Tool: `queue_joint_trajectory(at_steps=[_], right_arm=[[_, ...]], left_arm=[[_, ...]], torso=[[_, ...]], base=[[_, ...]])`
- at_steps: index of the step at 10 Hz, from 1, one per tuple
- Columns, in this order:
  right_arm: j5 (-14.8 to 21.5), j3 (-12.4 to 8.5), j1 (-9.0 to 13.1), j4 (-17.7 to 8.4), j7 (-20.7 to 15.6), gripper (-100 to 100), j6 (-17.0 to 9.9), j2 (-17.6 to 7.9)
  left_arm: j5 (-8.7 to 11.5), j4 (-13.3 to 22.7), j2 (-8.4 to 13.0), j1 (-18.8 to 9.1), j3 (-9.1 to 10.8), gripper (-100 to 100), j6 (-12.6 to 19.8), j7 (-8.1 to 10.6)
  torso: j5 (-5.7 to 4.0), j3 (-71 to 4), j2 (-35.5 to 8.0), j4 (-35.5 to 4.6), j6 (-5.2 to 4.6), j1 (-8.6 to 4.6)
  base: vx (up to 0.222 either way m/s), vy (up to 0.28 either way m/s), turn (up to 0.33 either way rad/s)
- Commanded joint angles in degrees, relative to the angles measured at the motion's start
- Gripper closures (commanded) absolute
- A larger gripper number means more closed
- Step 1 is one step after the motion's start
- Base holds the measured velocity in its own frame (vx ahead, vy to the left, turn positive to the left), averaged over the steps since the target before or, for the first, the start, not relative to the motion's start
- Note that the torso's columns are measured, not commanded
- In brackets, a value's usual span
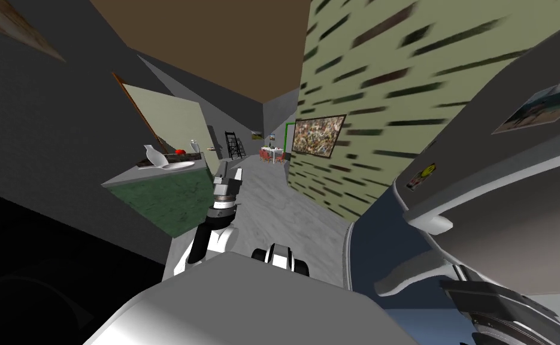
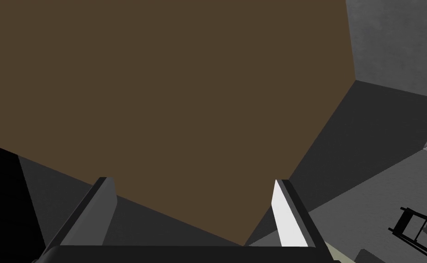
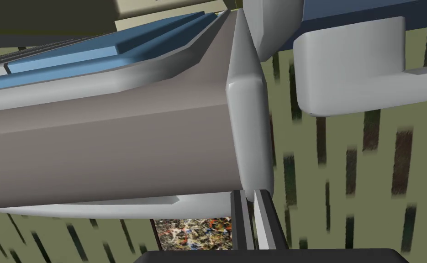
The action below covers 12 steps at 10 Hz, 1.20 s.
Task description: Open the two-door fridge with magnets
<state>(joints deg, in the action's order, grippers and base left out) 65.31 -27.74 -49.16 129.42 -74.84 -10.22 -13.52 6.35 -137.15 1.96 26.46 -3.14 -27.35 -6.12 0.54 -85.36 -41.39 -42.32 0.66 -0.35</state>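
The grey two-door fridge [image 1: 500,156] rises at my right, with a yellow magnet [image 1: 421,176] and a photo [image 1: 530,111] on its front. A dark blue surface [image 1: 386,239] shows beside the door's pale edge. In the right wrist view a thick grey handle [image 3: 249,137] runs along the grey door [image 3: 107,155], and a second handle [image 3: 354,77] lies beyond it. My right gripper [image 3: 252,191] is shut, its thin fingertips [image 3: 265,205] at the near end of that handle, with nothing thick between them. My left gripper [image 1: 227,173] is raised in front of me, open and empty [image 2: 192,180].
A green counter [image 1: 165,197] on my left carries a white plate and vase. The green streaked wall holds a painting [image 1: 317,135] past the fridge. Grey floor [image 1: 272,203] runs ahead to a far table with red chairs [image 1: 272,154] and a black ladder [image 1: 232,145].
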Motion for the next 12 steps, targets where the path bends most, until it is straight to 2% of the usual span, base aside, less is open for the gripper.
queue_joint_trajectory(at_steps=[1, 2, 3, 6, 9, 12], right_arm=[[-0.31, -2.19, 0.1, 0.77, -0.1, 100, -1.02, 0.18], [-1.09, -3.34, -0.8, 1.14, -0.2, 100, -2.17, 0.29], [-1.09, -3.34, -0.8, 1.14, -0.2, 100, -2.17, 0.29], [-2.66, -5.63, -2.6, 1.86, -0.39, 100, -4.46, 0.51], [-3.45, -6.78, -3.5, 2.22, -0.49, 100, -5.61, 0.62], [-5.02, -9.08, -5.29, 2.94, -0.69, 100, -7.9, 0.84]], left_arm=[[0.0, 0.0, 0.0, 0.0, 0.0, 0, 0.0, 0.0], [0.0, 0.0, 0.01, 0.0, 0.0, 0, 0.0, 0.0], [0.0, 0.0, 0.0, 0.0, 0.0, 0, 0.0, 0.0], [0.0, 0.0, 0.0, 0.0, 0.0, 0, 0.0, 0.0], [0.0, 0.0, 0.0, 0.0, 0.0, 0, 0.0, 0.0], [0.0, 0.0, 0.01, 0.0, 0.01, 0, 0.0, 0.0]], torso=[[-0.01, -0.05, 0.09, 0.02, -0.02, -0.17], [-0.02, -0.05, 0.04, 0.01, 0.02, -0.31], [0.01, -0.11, 0.14, 0.03, -0.01, -0.17], [0.05, -0.03, -0.02, 0.01, -0.01, -0.23], [0.05, -0.04, -0.01, 0.01, -0.06, -0.38], [0.19, 0.24, -0.48, -0.05, -0.29, 0.27]], base=[[0.21, 0.152, -0.02], [0.24, 0.192, -0.025], [0.235, 0.195, -0.027], [0.237, 0.175, -0.023], [0.217, 0.173, -0.018], [0.243, 0.183, -0.015]])
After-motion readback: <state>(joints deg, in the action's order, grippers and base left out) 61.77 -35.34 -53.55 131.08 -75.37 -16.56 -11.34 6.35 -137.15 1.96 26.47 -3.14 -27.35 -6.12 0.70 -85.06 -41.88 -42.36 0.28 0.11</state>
